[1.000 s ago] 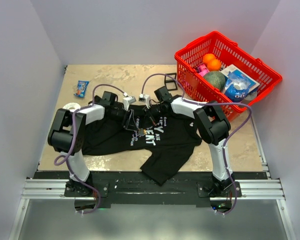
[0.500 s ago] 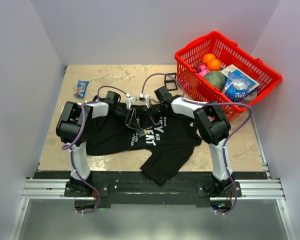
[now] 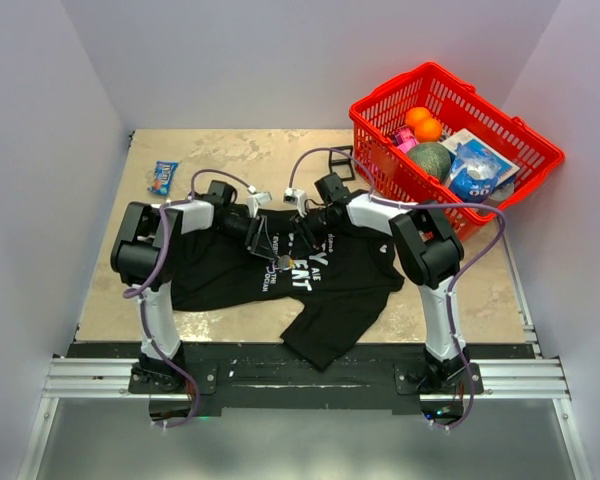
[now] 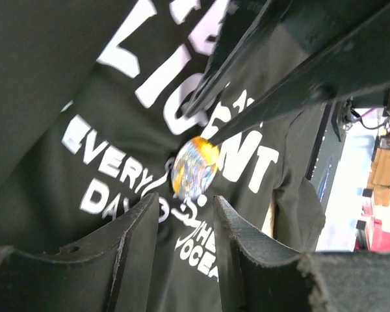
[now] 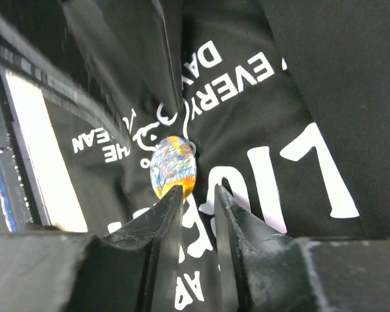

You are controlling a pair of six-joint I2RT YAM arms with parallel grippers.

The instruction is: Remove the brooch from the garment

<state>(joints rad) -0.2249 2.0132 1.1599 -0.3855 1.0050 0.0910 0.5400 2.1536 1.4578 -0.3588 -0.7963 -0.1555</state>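
The garment (image 3: 330, 275), a black T-shirt with white lettering, lies spread at the table's near middle. The brooch (image 4: 194, 168) is a small round piece with orange, blue and pale colours, pinned among the lettering; it also shows in the right wrist view (image 5: 173, 166) and as a tiny spot from above (image 3: 280, 263). My left gripper (image 4: 185, 211) is open, its fingertips just short of the brooch, one on each side. My right gripper (image 5: 196, 194) is slightly open over the shirt fabric right beside the brooch, one finger overlapping its edge.
A red basket (image 3: 520, 135) with oranges, a melon and packets stands at the back right. A black wire frame (image 3: 340, 158) lies just left of it. A blue snack packet (image 3: 163, 177) lies at the back left. Both arms meet over the shirt's chest.
My left arm has drawn its elbow in to the right and brought its gripper closer to the brooch. My right gripper has stayed at the brooch, shifting only slightly.
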